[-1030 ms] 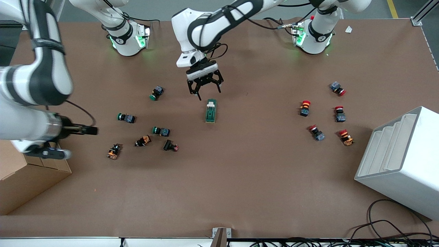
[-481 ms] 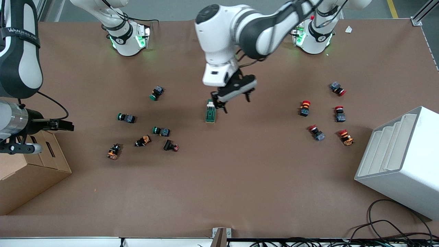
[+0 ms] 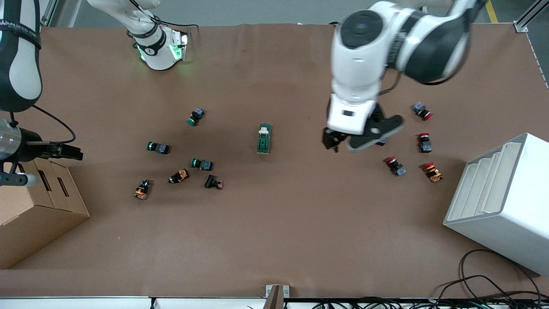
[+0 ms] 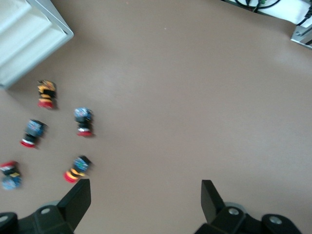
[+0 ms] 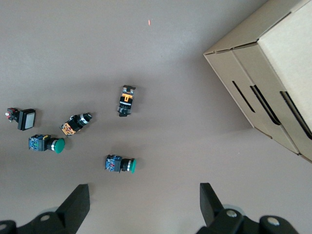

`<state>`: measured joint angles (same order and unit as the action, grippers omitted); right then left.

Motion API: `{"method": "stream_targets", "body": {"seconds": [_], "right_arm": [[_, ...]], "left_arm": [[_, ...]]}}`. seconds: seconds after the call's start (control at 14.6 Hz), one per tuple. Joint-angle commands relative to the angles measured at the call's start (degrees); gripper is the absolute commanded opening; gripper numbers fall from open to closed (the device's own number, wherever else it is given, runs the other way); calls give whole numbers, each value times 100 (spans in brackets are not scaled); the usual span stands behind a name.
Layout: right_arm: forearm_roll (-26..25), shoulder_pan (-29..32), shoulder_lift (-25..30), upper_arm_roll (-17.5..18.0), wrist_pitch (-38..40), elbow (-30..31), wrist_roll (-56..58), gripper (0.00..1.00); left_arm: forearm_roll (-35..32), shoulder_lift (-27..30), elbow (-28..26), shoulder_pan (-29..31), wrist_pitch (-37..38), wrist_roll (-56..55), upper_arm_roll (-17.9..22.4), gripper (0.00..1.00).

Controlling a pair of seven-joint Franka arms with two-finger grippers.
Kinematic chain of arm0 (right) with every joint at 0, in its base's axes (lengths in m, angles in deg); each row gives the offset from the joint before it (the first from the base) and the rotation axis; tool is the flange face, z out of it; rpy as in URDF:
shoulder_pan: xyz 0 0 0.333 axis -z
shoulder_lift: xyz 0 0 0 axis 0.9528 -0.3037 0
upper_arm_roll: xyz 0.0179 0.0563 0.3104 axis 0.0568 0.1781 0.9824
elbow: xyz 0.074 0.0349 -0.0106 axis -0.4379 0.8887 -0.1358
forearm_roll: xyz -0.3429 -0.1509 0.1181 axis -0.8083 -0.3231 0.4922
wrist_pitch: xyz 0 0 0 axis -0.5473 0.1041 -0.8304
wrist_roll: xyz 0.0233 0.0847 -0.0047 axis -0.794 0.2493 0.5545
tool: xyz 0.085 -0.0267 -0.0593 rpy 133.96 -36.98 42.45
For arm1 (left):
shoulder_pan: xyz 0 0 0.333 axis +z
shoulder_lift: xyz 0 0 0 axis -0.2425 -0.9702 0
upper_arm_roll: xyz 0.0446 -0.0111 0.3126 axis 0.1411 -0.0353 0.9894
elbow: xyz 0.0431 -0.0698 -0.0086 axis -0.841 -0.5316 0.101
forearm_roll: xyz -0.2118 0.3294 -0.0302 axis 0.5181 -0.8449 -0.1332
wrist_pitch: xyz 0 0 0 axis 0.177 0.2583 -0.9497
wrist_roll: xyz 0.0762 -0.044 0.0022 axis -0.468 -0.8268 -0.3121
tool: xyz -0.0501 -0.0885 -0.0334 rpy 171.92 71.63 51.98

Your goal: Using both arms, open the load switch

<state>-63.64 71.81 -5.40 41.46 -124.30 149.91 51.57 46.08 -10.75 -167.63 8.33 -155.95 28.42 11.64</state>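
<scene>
The load switch, a dark-green block with a white lever piece at its end toward the robots' bases, lies alone mid-table; neither wrist view shows it. My left gripper hangs open and empty over bare table between the switch and the red push-buttons. My right gripper is open and empty too, up over the table's edge by the cardboard box, well away from the switch.
Green push-buttons and orange-and-black ones lie scattered toward the right arm's end. Red push-buttons cluster toward the left arm's end, beside a white stepped rack. Cables trail at the front edge.
The left gripper has swung away from just above the load switch toward the red push-buttons. The right gripper has drawn back toward the cardboard box. The switch has not moved.
</scene>
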Motion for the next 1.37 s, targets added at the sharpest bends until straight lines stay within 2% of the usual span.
{"method": "stream_targets", "body": {"seconds": [0.0, 0.07, 0.21, 0.34, 0.69, 0.89, 1.1, 1.3], "right_arm": [[-65, 68, 220, 74, 12, 81, -25, 100], [-65, 164, 220, 196, 12, 81, -25, 100], [-82, 306, 290, 390, 12, 81, -25, 100], [-82, 323, 291, 400, 12, 89, -25, 100], [-91, 297, 317, 435, 82, 89, -17, 100], [-109, 315, 405, 400, 258, 20, 45, 100], [-117, 341, 414, 382, 749, -384, 19, 100], [-118, 350, 414, 373, 847, -508, 1, 100]], "left_arm": [[343, 424, -34, 480, 149, 1196, 17, 100], [518, 617, -77, 578, 149, 1689, 157, 100], [983, 864, -95, 544, 262, 2778, 832, 100], [1310, 1093, -104, 491, 491, 3885, 1447, 100], [1592, 1524, -113, 517, 1027, 5207, 2187, 100], [1750, 1787, -358, 544, 1072, 5446, 2398, 100], [1855, 2033, -622, 561, 1072, 5577, 2408, 100], [1970, 2174, -816, 657, 1072, 5850, 2408, 100]]}}
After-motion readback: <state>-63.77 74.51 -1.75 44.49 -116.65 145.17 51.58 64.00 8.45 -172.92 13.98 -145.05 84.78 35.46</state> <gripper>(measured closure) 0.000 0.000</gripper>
